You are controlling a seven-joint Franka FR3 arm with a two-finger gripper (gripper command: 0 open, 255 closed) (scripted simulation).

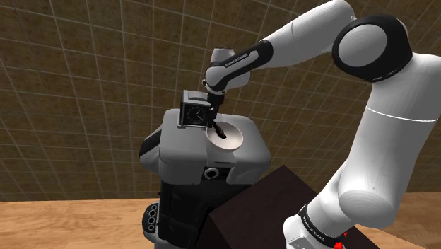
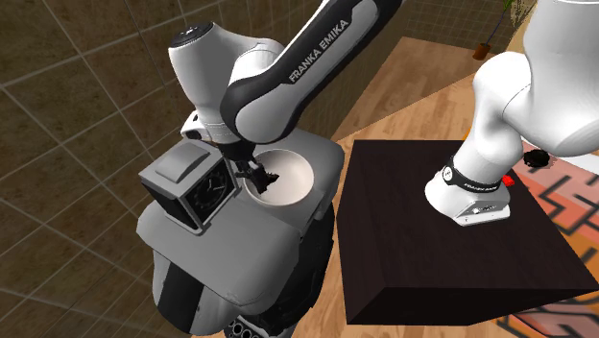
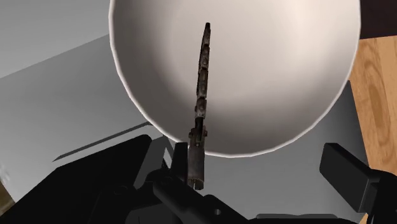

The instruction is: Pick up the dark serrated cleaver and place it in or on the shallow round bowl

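2 black fingers (image 3: 347, 181) on the gripper (image 3: 254, 153) stand wide apart in the wrist view, so it's released and not clamping anything. The dark serrated cleaver (image 3: 203, 76) shows edge-on there, with its blade stretched out over the inside of the shallow white bowl (image 3: 286, 95). Its handle end is just beside 1 finger, and the other finger is well apart from it. Honestly can't tell if the handle touches that near finger, or if the blade rests on the bowl's bottom.

In the second exterior view the cleaver (image 2: 268, 180) is inside the bowl (image 2: 298, 161), at the rim nearest the gripper (image 2: 248, 173). The bowl sits on the flat top of a grey unit (image 2: 240, 240). A small box with a dark front (image 2: 187, 192) is also up there, just beside the bowl on that view's left. The arm's base stands on the black stand (image 2: 432, 259).

Same deal in the shoulder view: gripper (image 1: 214, 126) low over the bowl (image 1: 240, 129), cleaver (image 1: 222, 131) poking in over the rim.
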